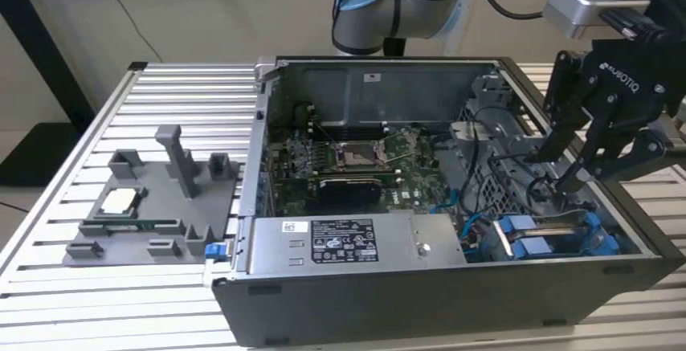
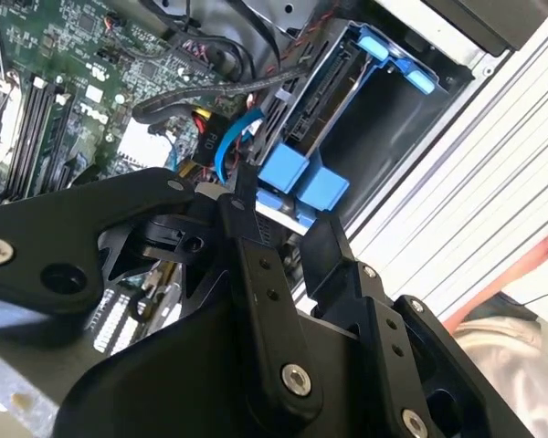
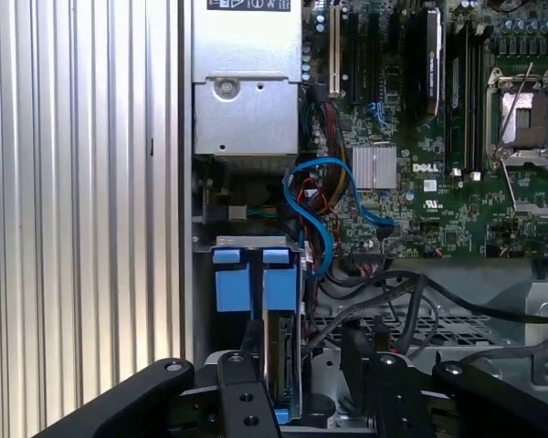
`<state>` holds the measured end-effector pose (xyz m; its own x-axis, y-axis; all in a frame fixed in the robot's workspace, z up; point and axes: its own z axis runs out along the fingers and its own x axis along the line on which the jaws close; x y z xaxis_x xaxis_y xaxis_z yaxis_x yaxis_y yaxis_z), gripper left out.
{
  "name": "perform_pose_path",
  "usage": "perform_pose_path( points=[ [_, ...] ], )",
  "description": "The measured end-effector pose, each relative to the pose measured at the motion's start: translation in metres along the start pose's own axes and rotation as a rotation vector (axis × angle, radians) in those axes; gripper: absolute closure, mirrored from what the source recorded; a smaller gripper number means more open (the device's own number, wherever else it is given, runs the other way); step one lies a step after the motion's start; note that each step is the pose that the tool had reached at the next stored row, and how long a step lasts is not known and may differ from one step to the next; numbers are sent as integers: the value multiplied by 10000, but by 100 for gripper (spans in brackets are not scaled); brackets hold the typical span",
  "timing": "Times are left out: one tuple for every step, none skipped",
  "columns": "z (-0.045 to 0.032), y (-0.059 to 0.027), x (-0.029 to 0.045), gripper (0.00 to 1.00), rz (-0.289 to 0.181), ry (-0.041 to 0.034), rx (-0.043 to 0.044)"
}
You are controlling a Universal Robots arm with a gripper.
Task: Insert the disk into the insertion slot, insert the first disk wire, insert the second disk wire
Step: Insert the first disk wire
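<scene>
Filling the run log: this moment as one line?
tool open | over disk | disk standing in insertion slot

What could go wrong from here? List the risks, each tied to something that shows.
1. The pincer stands open, above the case, over the disk in the insertion slot. A skewed push might jam the blue carrier against the bay.
2. The blue cable and the black cables loop close beside the bay. One could snag or get pinched.
</scene>
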<state>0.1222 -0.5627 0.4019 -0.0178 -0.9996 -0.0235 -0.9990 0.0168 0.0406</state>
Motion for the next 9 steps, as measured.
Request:
perform_pose_path(
  points=[
    [0,0,-1,53,0,0,0],
    [0,0,-2,53,0,0,0],
    [0,0,-3,53,0,-1,-1],
    [0,0,-4,53,0,-1,0],
    [0,0,-5,53,0,-2,0],
    [0,0,-5,53,0,-4,0],
    [0,0,-7,53,0,-7,0],
    [0,0,-11,53,-1,-11,0],
    [0,0,-15,53,-1,-14,0]
  ],
)
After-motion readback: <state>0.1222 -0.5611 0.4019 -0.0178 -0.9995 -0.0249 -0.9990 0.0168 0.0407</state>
